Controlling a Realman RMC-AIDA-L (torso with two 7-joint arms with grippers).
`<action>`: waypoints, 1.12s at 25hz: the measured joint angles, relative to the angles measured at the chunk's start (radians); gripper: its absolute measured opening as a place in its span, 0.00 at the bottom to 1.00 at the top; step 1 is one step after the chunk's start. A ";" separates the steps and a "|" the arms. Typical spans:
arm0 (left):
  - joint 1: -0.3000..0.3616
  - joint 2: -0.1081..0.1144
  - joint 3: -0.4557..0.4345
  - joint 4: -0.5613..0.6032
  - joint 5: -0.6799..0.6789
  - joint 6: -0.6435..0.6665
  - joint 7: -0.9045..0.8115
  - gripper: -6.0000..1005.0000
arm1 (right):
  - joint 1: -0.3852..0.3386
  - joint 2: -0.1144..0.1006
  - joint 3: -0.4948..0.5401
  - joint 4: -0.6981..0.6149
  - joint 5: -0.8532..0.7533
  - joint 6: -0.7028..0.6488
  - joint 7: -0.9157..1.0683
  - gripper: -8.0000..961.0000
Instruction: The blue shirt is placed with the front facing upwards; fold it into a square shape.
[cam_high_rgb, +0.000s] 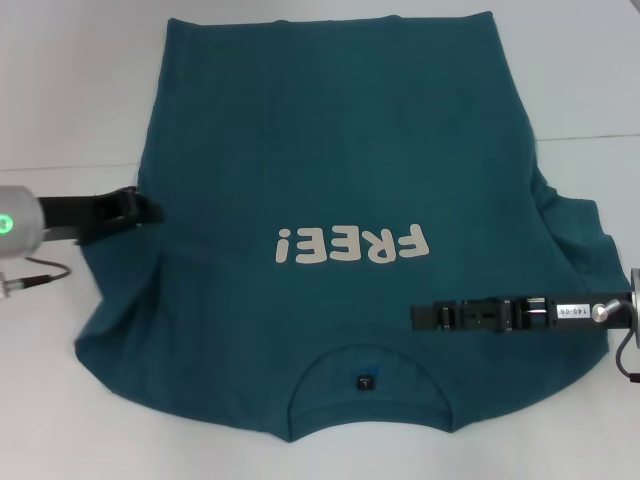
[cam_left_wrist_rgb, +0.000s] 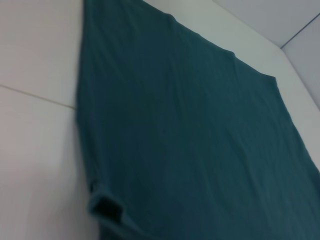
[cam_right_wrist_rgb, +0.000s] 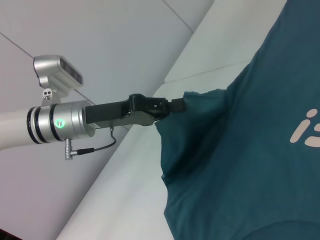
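Head view: the blue shirt (cam_high_rgb: 330, 180) lay flat on the white table (cam_high_rgb: 60, 90), print up, collar nearest the robot. Left gripper (cam_high_rgb: 150, 210) was at the shirt's left sleeve edge; right gripper (cam_high_rgb: 425, 317) reached in over the chest, fingers' state could not be told.

Left wrist view: plain teal cloth (cam_left_wrist_rgb: 200, 140), sleeve hem turned up.

Right wrist view: left gripper (cam_right_wrist_rgb: 177, 106) pinched the sleeve, lifting it.

Judgement: first side fold only beginning; all folds remain.

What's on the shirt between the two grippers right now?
Head view: between the left gripper and right gripper, only the blue shirt and its white FREE! print.
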 joint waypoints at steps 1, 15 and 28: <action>-0.008 -0.005 0.000 -0.007 0.000 -0.008 -0.002 0.08 | -0.003 0.000 0.000 0.000 0.000 0.000 -0.003 0.98; -0.090 -0.042 0.008 -0.144 -0.001 -0.204 -0.004 0.10 | -0.015 -0.003 0.002 0.002 0.004 0.006 -0.012 0.98; -0.145 -0.079 0.056 -0.153 -0.074 -0.165 0.128 0.22 | -0.014 -0.003 0.002 0.012 0.005 0.030 -0.021 0.98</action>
